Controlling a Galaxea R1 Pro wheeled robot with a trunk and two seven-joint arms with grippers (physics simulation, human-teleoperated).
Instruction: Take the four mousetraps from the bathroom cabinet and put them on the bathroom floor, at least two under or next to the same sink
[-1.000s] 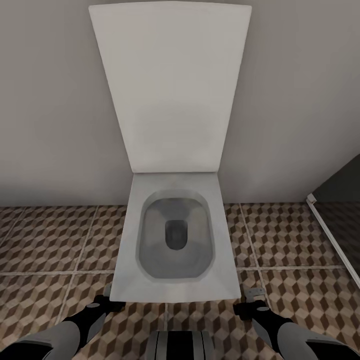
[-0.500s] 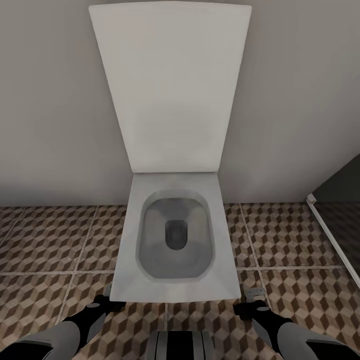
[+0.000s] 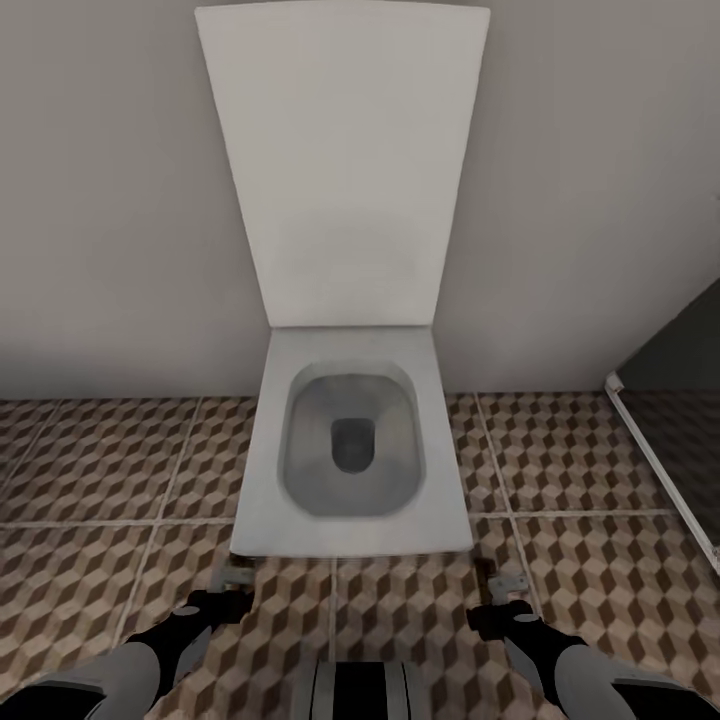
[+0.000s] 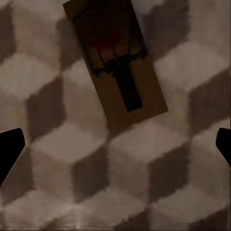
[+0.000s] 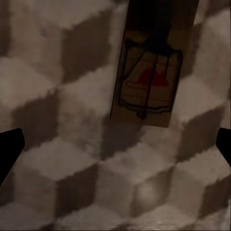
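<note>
A: Left gripper (image 3: pixel 226 603) first. Fingers spread wide; in its wrist view only the two dark tips show at the frame's edges, nothing between them. It is empty and hangs low over the bathroom floor (image 3: pixel 90 480), just short of the toilet (image 3: pixel 352 455)'s front corner on that side.

B: And beneath it?

A: A mousetrap (image 4: pixel 115 62) lying flat on the cube-pattern tile, wire and red bait side up, set free. In the head view it is the small dark brown strip near the toilet's front edge.

B: Right side?

A: Much the same. Right gripper (image 3: pixel 493 618) parted and empty, with a second mousetrap (image 5: pixel 150 72) flat on the tile ahead of it (image 3: pixel 510 581), near the toilet's other front corner.

B: Why there?

A: My guess is they were simply set down on the floor. No sink is in sight, so I judge the sink condition not met here.

B: Arm pose?

A: Both forearms reach forward and down from the trunk, symmetric either side of the toilet, wrists pointing at the floor.
</note>
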